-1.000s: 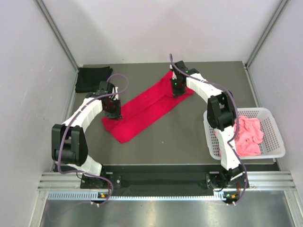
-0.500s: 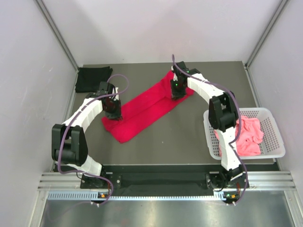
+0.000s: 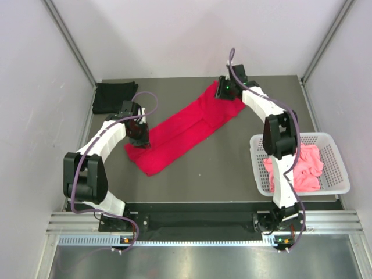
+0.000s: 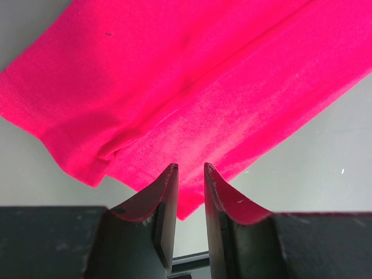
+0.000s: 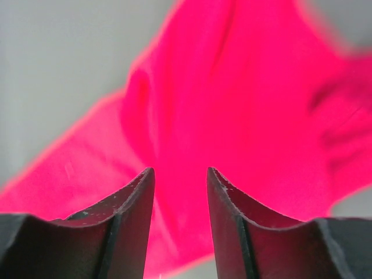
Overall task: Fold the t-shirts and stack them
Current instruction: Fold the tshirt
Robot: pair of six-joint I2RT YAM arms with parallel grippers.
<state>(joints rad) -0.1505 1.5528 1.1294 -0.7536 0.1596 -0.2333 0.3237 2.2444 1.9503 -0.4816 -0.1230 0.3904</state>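
White-shelled left arm (image 3: 107, 136) and right arm (image 3: 261, 106), black joints, looping purple cables (image 3: 150, 100); green light (image 3: 228, 88) upper centre.

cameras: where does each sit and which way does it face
top external: above and behind the bases, looking down on the table; left arm, right arm show.
left wrist: on the left arm, looking past the left gripper at the red t-shirt, near end.
right wrist: on the right arm, looking past the right gripper at its far end.
shared: all three see the red t-shirt.

top looks down; wrist views close, share red t-shirt (image 3: 180, 133)
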